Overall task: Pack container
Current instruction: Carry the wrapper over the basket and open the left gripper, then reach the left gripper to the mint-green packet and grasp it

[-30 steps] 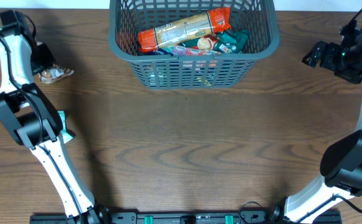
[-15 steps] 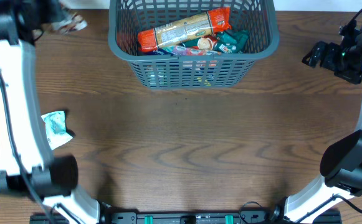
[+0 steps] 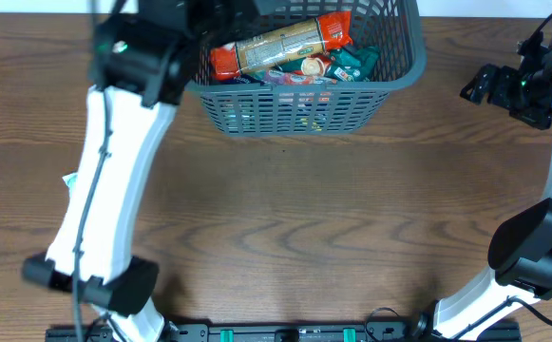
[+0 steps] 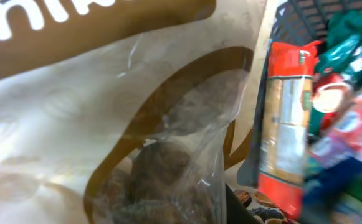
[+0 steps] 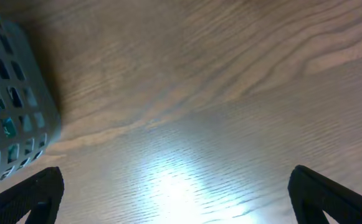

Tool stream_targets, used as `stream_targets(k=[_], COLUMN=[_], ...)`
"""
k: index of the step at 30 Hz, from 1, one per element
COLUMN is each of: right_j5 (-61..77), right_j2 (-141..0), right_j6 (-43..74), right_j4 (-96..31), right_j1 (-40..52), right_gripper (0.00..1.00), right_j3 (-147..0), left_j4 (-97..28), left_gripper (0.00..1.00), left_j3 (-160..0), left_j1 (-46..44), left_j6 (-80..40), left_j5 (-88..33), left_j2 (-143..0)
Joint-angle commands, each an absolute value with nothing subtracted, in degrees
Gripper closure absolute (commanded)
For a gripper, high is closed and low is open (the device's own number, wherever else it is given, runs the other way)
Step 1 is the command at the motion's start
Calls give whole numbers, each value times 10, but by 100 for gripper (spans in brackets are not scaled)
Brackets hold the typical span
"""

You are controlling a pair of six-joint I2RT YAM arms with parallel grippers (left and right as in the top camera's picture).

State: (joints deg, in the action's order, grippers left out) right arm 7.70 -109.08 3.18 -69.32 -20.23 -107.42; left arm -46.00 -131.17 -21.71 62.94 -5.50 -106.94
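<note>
The container (image 3: 295,109) is a dark grey slatted basket at the table's back middle. It holds a long orange-ended packet (image 3: 280,43) and several teal and red packets. My left gripper (image 3: 217,11) is over the basket's left end, shut on a clear beige snack packet with brown pieces (image 4: 137,137) that fills the left wrist view. That view also shows the long packet (image 4: 283,124) and the basket wall (image 4: 296,9) to the right. My right gripper (image 3: 472,87) is open and empty, to the right of the basket.
A small white and teal packet (image 3: 68,179) lies on the table at the left, mostly hidden behind my left arm. In the right wrist view my open gripper (image 5: 181,199) hangs over bare wood, with the basket's corner (image 5: 9,118) at the left.
My left arm has swung from the table's far left up and to the right, carrying the brown snack packet over the basket's left end. The right arm has not moved.
</note>
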Motion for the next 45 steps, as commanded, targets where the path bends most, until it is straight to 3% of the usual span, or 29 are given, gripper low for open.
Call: stream_targets(k=[1,9,11,13,16,29,33,36,45], right_j5=[79,79,79,79,79,79,79,79,79], right_j2=[-1089,-1089,-1089,-1089,-1089,-1089,-1089,-1089,-1089], right_j6=[20,11,10,10,10,1,-1,-4,-5], right_j4=[-697,-701,-704,-705,-705,-705,-705,-705,-705], right_j1=[-198,-198,-198,-198,-198,-198,-198,-198,-198], right_gripper=[1,1,1,1,1,1,1,1,1], right_j3=[-1074,-1074,-1074,-1074,-1074,-1074,-1074,-1074,-1074], left_j4=[-445,-461,-466,-466,-466,-448,-460,-545,-847], left_gripper=[94,93,83,45,2,2,2,2,2], left_j3=[-1315,-1315,-1315,-1315,-1315,-1316,-1316,-1316,-1313], left_j1=[-212,-212,-212,-212,-212,-209,-199,-170,17], left_j6=[692,683,683,683,683,573,410,287,-22], left_j5=[-71,-71,-71,-71,-71,-28,75,168,169], left_j2=[-1127,-1249,-1264,-1270,-1268,-1122,-1046,-996,-919])
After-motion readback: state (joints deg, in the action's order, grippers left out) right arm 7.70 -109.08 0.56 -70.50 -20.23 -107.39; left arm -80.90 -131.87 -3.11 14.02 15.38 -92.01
